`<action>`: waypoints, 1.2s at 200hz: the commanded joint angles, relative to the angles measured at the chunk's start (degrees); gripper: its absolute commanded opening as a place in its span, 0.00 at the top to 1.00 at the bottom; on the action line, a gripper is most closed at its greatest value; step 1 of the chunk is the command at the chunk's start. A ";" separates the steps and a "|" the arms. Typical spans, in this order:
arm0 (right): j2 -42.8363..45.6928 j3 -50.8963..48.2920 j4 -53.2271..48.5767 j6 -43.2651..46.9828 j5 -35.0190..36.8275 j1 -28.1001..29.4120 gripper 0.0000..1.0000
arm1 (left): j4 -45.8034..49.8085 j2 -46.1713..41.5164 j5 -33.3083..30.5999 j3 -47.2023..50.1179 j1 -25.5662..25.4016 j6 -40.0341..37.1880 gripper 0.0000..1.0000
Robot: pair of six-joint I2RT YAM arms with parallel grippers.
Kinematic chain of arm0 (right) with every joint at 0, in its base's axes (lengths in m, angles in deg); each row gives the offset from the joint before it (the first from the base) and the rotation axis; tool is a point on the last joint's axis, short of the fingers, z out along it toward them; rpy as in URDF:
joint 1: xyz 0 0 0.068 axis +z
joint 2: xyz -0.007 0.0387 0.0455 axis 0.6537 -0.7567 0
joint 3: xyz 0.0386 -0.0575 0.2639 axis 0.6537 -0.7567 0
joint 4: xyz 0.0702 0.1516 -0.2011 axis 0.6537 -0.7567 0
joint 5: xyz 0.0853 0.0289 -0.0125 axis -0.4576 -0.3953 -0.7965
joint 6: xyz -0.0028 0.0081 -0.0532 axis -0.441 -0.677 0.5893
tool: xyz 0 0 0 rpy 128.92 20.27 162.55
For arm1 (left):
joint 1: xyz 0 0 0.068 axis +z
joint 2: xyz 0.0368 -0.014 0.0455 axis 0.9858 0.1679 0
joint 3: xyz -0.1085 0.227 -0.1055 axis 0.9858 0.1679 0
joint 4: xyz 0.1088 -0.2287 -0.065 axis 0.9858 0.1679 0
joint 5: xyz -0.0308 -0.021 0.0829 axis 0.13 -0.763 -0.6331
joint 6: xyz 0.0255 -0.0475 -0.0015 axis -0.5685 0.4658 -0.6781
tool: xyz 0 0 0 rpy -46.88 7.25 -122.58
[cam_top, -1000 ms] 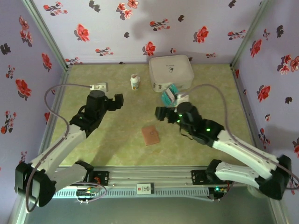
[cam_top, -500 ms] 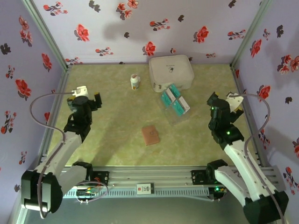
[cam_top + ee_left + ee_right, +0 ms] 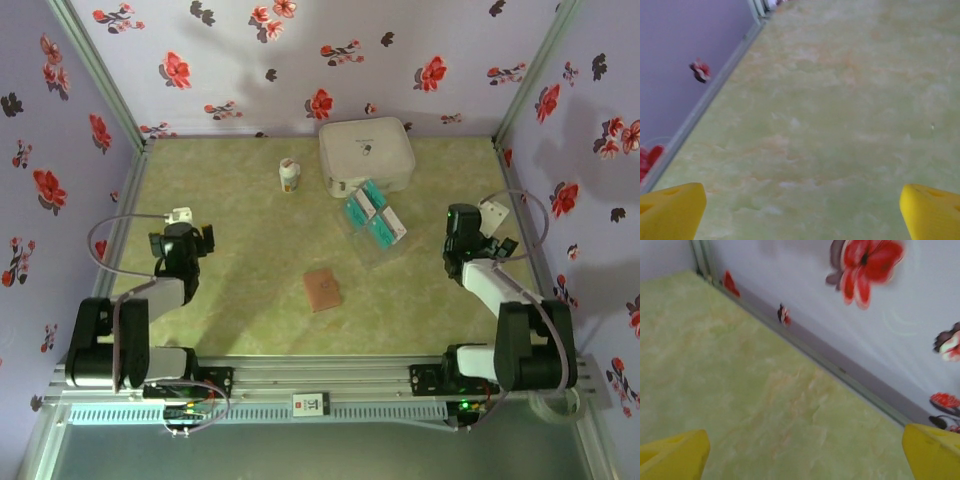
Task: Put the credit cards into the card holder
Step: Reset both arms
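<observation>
Top external view, from left to right: the left gripper (image 3: 190, 236) sits at the left edge of the frame, low over the pale green marbled tabletop (image 3: 250, 250), its arm bent close to its base. The left wrist view shows its yellow fingertips (image 3: 671, 210) spread wide in the two bottom corners, with bare tabletop between them and nothing grasped.

A small white bottle (image 3: 289, 177) stands upper centre. Below it, near the middle of the frame, lies a flat brown leather-like booklet, closed and apart from everything else. Up and to the right, a big white rounded case (image 3: 366, 155) rests against the back wall. Just below it, the teal-green credit cards with white bands (image 3: 374, 215) sit in two groups in the clear plastic card holder.

At the right edge is the right gripper (image 3: 462, 220), its arm also bent. Its yellow fingertips (image 3: 672, 457) are likewise released, wide apart over bare tabletop beside the purple flowered wall (image 3: 840, 300).
</observation>
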 commanded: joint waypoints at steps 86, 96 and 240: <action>-16.40 -13.47 50.86 11.97 -25.14 -1.00 0.01 | -17.61 11.12 15.36 -0.66 4.73 0.32 0.00; -12.25 -9.87 35.61 9.30 -25.11 -1.46 0.01 | -17.04 11.12 15.68 -0.87 4.84 0.43 0.00; -14.46 -9.47 38.91 10.82 -24.28 -1.11 0.00 | -18.49 11.05 14.62 -0.13 4.03 -0.52 0.00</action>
